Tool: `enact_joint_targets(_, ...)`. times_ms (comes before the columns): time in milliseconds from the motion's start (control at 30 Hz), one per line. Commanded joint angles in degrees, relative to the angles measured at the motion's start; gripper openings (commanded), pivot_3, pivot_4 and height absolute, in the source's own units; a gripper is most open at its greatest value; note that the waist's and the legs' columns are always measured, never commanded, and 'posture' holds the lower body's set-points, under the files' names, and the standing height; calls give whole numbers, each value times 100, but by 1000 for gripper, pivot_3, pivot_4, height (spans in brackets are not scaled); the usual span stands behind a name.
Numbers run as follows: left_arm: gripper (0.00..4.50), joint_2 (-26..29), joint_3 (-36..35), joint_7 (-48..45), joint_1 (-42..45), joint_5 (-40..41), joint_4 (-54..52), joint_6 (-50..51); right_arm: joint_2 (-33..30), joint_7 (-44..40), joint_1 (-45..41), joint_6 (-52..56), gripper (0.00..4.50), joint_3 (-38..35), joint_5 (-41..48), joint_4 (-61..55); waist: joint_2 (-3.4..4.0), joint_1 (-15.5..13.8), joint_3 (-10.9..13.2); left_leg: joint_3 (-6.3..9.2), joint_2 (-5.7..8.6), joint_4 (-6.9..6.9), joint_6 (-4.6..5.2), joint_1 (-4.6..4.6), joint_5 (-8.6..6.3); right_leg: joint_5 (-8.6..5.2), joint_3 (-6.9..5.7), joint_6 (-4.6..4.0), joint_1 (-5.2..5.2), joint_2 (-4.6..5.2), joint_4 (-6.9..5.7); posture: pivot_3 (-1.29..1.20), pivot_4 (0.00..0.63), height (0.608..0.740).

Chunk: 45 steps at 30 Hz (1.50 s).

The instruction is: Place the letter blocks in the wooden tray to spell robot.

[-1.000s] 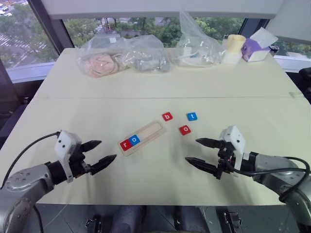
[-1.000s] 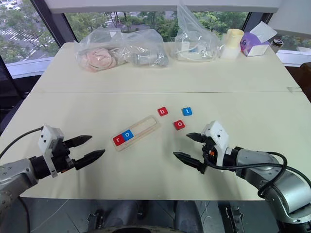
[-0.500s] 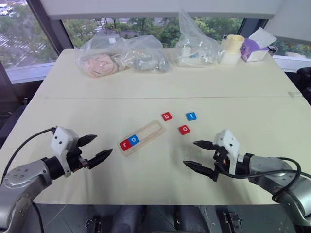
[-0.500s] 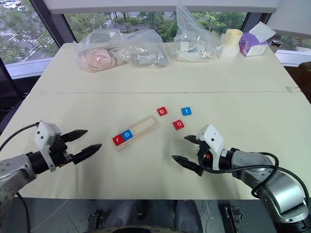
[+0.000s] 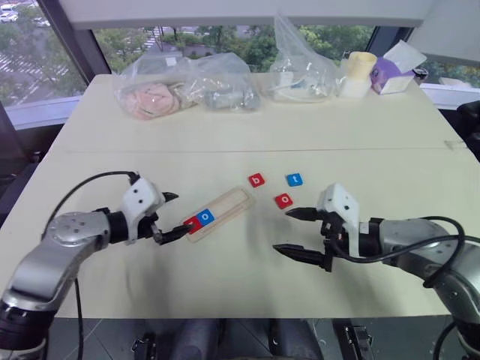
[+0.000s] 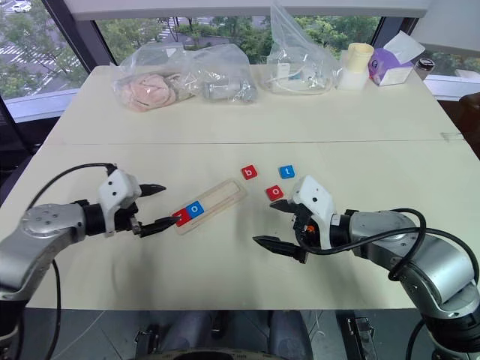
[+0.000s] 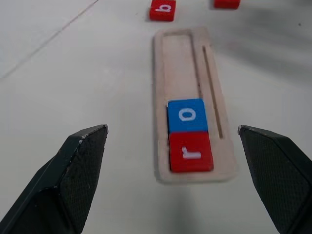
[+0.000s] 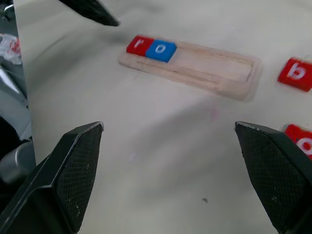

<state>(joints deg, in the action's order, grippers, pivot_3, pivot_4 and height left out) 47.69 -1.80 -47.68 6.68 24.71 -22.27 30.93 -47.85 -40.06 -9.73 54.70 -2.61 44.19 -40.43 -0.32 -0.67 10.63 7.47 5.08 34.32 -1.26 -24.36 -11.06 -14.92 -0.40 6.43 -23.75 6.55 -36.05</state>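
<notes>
On my feed, item one was the wooden tray (image 5: 218, 213), lying slantwise at centre frame on the pale table (image 5: 225, 135), with the red r tile (image 7: 190, 151) and blue o tile (image 7: 186, 115) seated side by side at its lower-left end, the remaining recess bare. Item two, loose tiles upper right of the tray: red b (image 5: 257, 180), blue t (image 5: 295, 179), red o (image 5: 284, 200), none touching. My left gripper (image 5: 171, 214) hung spread at the tray's lower-left end, holding nothing; my right gripper (image 5: 295, 232) stood wide apart too, empty, just below the red o. Along the top edge I logged plastic bags (image 5: 187, 84), a clear bag (image 5: 303, 71), a cream cup (image 5: 358, 74) and a purple tissue box (image 5: 395, 70), all well apart from the tiles.
</notes>
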Motion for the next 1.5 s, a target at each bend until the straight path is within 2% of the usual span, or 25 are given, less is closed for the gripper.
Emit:
enact_joint_targets(33,4500,-192,204,16,172,-133,71,-107,40,66,60,-108,4417,22,3,-252,0,-5,0,0,0,0,0,-2,0,1,0,2,-3,-2,-2,0,150,740)
enact_joint_targets(367,4500,-430,406,130,144,-559,179,-243,65,205,366,-303,4417,38,-94,-373,0,-7,0,4,-3,46,-1,1,1,4,1,-5,18,-6,-9,0,150,740)
enact_joint_targets(867,4500,-772,1101,194,167,-1353,1065,-474,245,535,-289,66,4417,231,-6,-285,7,-22,-4,7,0,63,0,1,0,7,0,-2,29,-3,-9,0,150,740)
enact_joint_targets(967,3673,-800,1094,161,128,-1381,1184,-591,240,591,-327,124,4500,221,16,-299,10,-24,-6,7,1,67,0,3,0,8,1,0,33,-1,-9,0,150,740)
enact_joint_targets(1000,3255,-801,1091,157,118,-1399,1215,-630,231,599,-323,136,4500,203,21,-297,11,-23,-7,8,1,68,0,3,0,9,1,0,34,-1,-9,0,150,740)
enact_joint_targets(1033,3134,-799,1087,147,111,-1405,1237,-661,217,600,-313,143,4500,183,25,-294,12,-22,-7,9,1,69,0,4,0,11,0,-1,34,-1,-9,0,150,740)
enact_joint_targets(1167,3134,-759,1093,28,181,-1442,1412,-917,163,576,-206,120,4500,90,-3,-254,20,-18,-13,9,0,69,0,9,0,12,1,-1,38,-1,-9,0,150,740)
enact_joint_targets(1267,3134,-667,1075,-407,499,-1391,1682,-1380,88,550,-9,38,4500,-41,-126,-123,21,-26,-14,9,0,69,0,9,0,13,0,-1,38,-2,-9,0,150,740)
enact_joint_targets(1367,3134,-428,1179,-1319,958,-1361,2049,-2245,32,480,238,-27,4500,-309,-128,7,20,-15,-12,11,-1,70,0,3,0,14,-2,-5,33,-4,-9,0,150,740)
enact_joint_targets(1500,3134,-226,1638,-2292,1552,-1768,2877,-3484,-58,417,574,-221,4500,-484,-321,132,20,-10,-11,5,0,68,3,-3,-1,14,-1,-4,25,-3,-6,0,150,740)
